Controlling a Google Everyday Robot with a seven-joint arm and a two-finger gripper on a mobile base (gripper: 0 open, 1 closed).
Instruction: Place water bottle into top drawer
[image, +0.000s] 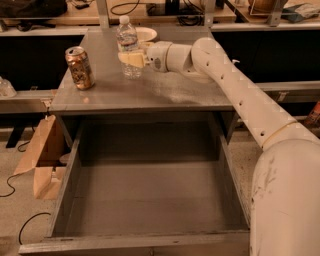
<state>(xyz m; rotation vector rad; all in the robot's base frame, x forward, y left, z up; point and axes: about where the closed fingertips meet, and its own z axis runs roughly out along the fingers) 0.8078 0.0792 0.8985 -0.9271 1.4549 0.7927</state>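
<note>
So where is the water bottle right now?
In the camera view, the water bottle stands upright toward the back of the cabinet top, just right of the gold can, with the gripper at its middle, above the open top drawer.

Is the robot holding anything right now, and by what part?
Cannot tell: the gripper is at the middle of the water bottle, which stands on the cabinet top.

A clear ribbed plastic water bottle with a white cap stands upright towards the back of the grey table. The end effector of the white arm is at the bottle's middle, reaching in from the right. A gold-brown drink can stands apart to the left. Below, the wide grey top drawer is pulled out. Brown cardboard lies on the floor at left.
</note>
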